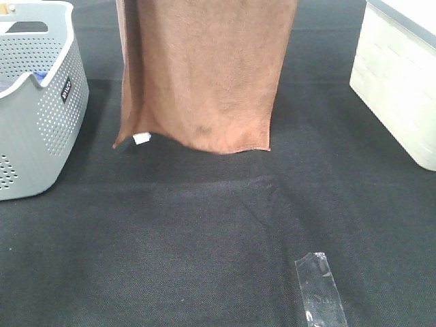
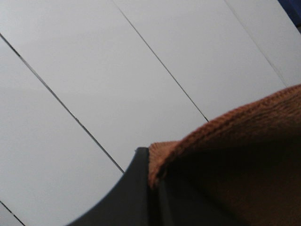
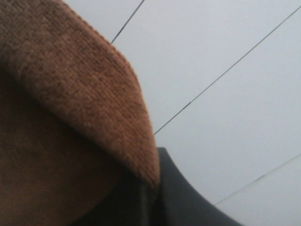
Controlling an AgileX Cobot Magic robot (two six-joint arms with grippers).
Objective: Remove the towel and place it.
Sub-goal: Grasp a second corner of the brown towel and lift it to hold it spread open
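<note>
The brown towel (image 1: 204, 75) hangs spread out above the dark table, its top running out of the exterior view. Its lower edge hangs just above the table, with the small white tag (image 1: 141, 138) at the lower left corner. Neither gripper shows in the exterior view. In the left wrist view my left gripper (image 2: 153, 188) is shut on a corner of the towel (image 2: 235, 127), seen against a white panelled surface. In the right wrist view my right gripper (image 3: 148, 197) is shut on another corner of the towel (image 3: 70, 84).
The grey perforated basket (image 1: 48, 116) stands at the left edge of the table. A white box (image 1: 402, 88) stands at the right. A strip of clear tape (image 1: 320, 286) lies on the dark cloth (image 1: 204, 231) at the front right.
</note>
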